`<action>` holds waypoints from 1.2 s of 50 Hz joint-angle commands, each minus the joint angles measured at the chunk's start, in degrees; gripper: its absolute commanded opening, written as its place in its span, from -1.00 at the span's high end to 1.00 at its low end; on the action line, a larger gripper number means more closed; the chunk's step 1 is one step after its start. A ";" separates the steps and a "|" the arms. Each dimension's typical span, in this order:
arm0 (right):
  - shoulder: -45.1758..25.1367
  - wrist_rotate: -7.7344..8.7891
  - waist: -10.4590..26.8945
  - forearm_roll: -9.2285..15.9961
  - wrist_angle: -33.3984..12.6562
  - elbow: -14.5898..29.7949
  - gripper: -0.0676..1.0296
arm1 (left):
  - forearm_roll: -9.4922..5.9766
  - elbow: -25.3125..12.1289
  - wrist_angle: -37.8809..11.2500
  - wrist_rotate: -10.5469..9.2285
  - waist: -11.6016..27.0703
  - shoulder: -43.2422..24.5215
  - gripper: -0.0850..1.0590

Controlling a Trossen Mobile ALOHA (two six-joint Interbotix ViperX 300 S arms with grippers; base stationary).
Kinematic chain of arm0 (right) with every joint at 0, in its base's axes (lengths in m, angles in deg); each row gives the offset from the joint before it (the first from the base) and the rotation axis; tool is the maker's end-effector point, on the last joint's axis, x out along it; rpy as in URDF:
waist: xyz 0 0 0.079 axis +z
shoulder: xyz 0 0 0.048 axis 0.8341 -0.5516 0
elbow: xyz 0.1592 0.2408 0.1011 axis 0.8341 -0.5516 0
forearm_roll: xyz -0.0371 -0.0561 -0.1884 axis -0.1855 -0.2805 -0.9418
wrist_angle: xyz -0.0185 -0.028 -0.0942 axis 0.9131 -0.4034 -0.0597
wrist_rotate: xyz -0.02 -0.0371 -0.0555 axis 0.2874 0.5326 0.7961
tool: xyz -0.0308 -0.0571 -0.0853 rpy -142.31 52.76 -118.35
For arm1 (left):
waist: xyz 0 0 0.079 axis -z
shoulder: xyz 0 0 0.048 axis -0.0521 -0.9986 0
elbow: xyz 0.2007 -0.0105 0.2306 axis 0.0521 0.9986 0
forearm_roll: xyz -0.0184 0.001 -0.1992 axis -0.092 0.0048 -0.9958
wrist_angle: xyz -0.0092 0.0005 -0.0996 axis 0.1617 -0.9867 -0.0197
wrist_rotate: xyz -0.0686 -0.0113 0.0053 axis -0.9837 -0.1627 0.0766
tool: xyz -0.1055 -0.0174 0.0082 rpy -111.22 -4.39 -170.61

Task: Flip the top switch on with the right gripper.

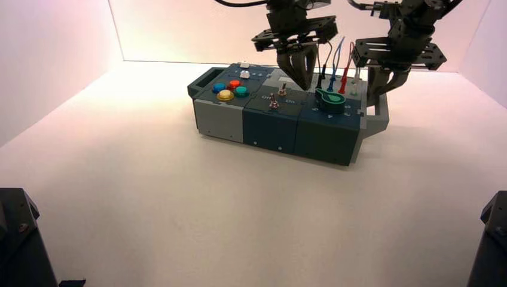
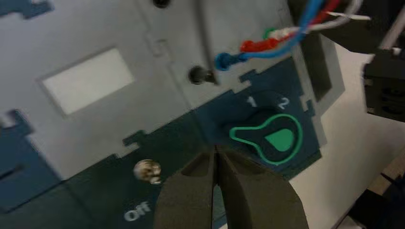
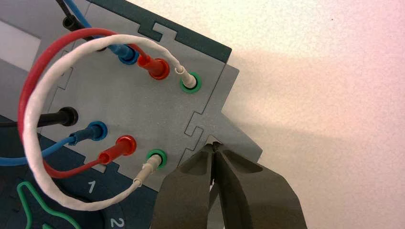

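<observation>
The word "Off" (image 2: 138, 211) is printed in pale letters on the dark-blue switch panel (image 2: 143, 191), and the numerals "1" and "2" sit beside the green-outlined knob (image 2: 272, 139) on the neighbouring dark-blue module. In the high view two small silvery metal toggles stand on that panel: the top switch (image 1: 282, 90), toward the grey display window (image 2: 87, 80), and its twin (image 1: 273, 103) nearer the box's front face. The left wrist view shows one toggle tip as a rounded shiny knob just beside the left gripper (image 2: 216, 155), whose two tapering dark fingers are pressed together with nothing between them. That claw hangs over the box (image 1: 335, 143) between the switch panel and the knob, just right of the top switch. The right gripper (image 3: 215, 149), matte black and skeletal, is lowered at the box's right end into the grey handle bracket (image 1: 378, 119), its fingertips likewise squeezed to a point and empty, well apart from the top switch. Beside it the grey jack plate (image 3: 133, 102) holds eight sockets in two rows of four, with black, blue, red and white leads plugged in; the white lead (image 3: 52, 157) looks braided. Four round buttons (image 1: 230, 89) in blue, red, yellow and green cluster at the box's left end.
</observation>
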 commanded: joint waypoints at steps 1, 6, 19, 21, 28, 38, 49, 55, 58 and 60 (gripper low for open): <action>0.18 0.18 0.00 -0.18 -0.26 -0.09 0.92 | 0.26 -1.67 0.00 -0.18 -0.18 1.58 0.91; 0.44 0.09 0.00 -0.18 -0.35 -0.18 0.92 | 0.79 -1.49 -0.18 -0.18 -0.18 2.02 0.91; 1.93 0.09 0.00 -0.18 -1.76 -0.26 0.92 | 2.29 0.00 -0.35 -0.79 -1.05 4.04 0.91; 2.29 0.18 0.09 -0.18 -2.02 -0.26 0.92 | 2.37 0.44 -0.35 -0.79 -1.32 4.48 0.91; 3.43 0.09 0.00 -0.18 -3.08 -0.18 0.92 | 2.72 1.76 -0.35 -0.88 -2.29 5.80 0.91; 5.80 0.09 0.00 -0.18 -5.01 -0.26 0.92 | 3.08 3.78 -0.18 -0.88 -3.69 8.26 0.91; 8.35 0.09 0.00 -0.18 -6.33 -1.05 0.92 | 3.69 5.54 0.26 -0.88 -4.31 9.76 0.91; 9.93 0.18 0.09 -0.18 -8.00 -1.58 0.92 | 4.13 6.24 0.44 -0.79 -4.48 10.11 0.91; 10.81 0.18 0.09 -0.18 -8.96 -1.76 0.92 | 4.92 6.50 0.53 -0.88 -4.57 10.28 0.91; 11.34 0.26 0.09 -0.18 -9.49 -1.93 0.92 | 5.63 6.68 0.53 -0.88 -4.57 10.46 0.91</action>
